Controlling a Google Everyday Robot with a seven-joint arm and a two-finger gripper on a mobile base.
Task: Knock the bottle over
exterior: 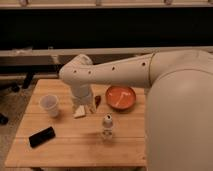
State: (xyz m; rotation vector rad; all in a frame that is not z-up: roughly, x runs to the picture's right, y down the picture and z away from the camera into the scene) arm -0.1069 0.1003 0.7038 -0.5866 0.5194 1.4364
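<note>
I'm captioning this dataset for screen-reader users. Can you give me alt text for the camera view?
A small clear bottle stands upright on a wooden table, with the white robot arm's pincer hanging low behind it, apart from it. A plastic cup, an orange bowl and a flat black object also sit on the table.

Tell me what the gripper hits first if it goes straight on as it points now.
The gripper, between the clear plastic cup and the orange round bowl, points down; it would probably meet the light wooden slatted table first, behind the small clear upright bottle rather than on it. Depth is unclear.
</note>
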